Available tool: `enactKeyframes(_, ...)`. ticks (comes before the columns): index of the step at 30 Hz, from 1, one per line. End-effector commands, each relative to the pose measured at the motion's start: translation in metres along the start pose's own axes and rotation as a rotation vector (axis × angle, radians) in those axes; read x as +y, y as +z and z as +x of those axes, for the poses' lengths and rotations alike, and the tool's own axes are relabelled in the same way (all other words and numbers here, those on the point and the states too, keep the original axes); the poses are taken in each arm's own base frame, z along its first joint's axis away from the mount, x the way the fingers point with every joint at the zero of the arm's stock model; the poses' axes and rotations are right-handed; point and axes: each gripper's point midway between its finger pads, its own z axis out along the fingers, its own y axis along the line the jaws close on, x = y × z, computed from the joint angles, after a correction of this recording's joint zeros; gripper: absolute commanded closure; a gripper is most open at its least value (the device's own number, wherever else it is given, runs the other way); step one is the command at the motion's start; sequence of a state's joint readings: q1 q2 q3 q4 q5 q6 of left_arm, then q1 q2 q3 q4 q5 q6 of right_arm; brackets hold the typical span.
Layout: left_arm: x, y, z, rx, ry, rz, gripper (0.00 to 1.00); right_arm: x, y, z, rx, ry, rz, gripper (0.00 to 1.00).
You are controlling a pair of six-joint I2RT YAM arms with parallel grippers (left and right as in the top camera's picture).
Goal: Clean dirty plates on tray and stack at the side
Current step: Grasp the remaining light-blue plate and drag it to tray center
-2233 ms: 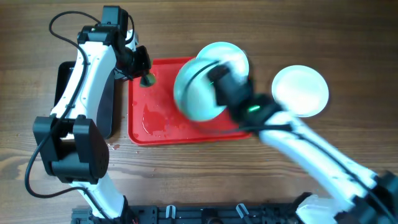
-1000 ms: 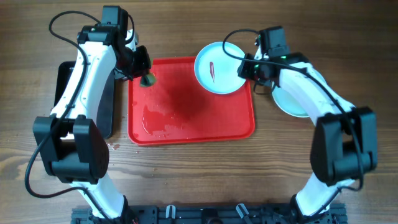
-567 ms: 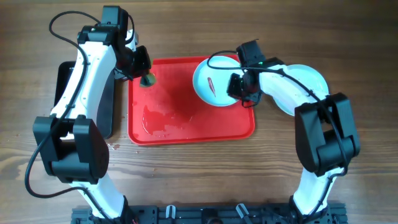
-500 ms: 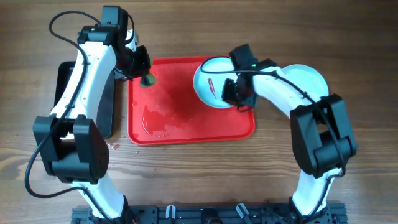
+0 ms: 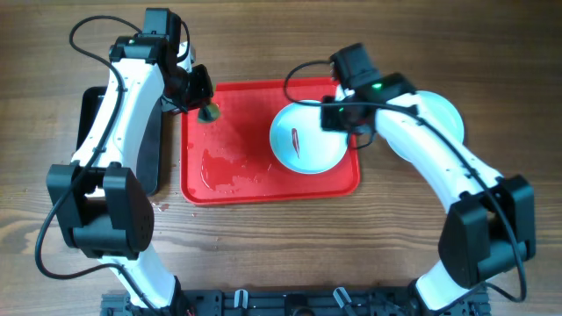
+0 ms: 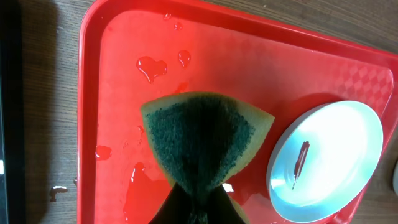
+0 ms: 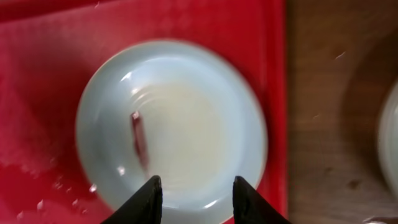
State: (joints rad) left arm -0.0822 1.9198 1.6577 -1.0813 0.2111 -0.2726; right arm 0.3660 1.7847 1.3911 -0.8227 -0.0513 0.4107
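A pale turquoise plate [image 5: 306, 139] with a dark red smear in its middle lies flat on the right half of the red tray [image 5: 233, 140]. My right gripper [image 5: 336, 121] hangs over the plate's right rim. In the right wrist view the gripper [image 7: 197, 186] is open and empty above the plate [image 7: 186, 118]. My left gripper [image 5: 204, 104] is shut on a green and yellow sponge [image 6: 202, 140] over the tray's far left corner. A second pale plate [image 5: 446, 107] lies on the table right of the tray, partly hidden by my right arm. I see no third plate.
A black tray [image 5: 90, 114] lies left of the red tray, mostly under my left arm. Water drops and a wet patch [image 5: 219, 167] sit on the red tray's left half. The second plate's rim [image 7: 392, 143] shows at the right edge of the right wrist view.
The turquoise plate has moved from the tray's far right corner toward the front and now lies flat. My right gripper has let go of it. The left arm has not moved.
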Motion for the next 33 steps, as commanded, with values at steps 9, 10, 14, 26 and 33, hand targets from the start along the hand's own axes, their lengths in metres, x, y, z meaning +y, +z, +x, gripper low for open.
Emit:
enactKeyframes(9, -0.002, 0.001, 0.002, 0.01, -0.009, 0.014, 0.96, -0.045, 0.085, 0.01, 0.146, -0.127, 0.091, 0.64)
enactKeyframes(10, -0.002, 0.001, 0.002, 0.01, -0.009, 0.014, 0.96, -0.043, 0.086, 0.011, 0.15, -0.127, 0.08, 0.64)
enactKeyframes(14, -0.002, 0.001, 0.002, 0.01, -0.009, 0.014, 0.96, -0.033, 0.088, 0.012, 0.152, -0.121, 0.03, 0.72)
enactKeyframes(26, -0.002, 0.001, 0.002, 0.009, -0.008, 0.014, 0.96, -0.015, 0.058, -0.012, 0.089, -0.155, 0.107, 0.6)
enactKeyframes(33, -0.002, 0.001, 0.003, 0.01, -0.008, 0.014, 0.96, -0.016, 0.073, -0.011, 0.048, -0.128, 0.13, 0.57)
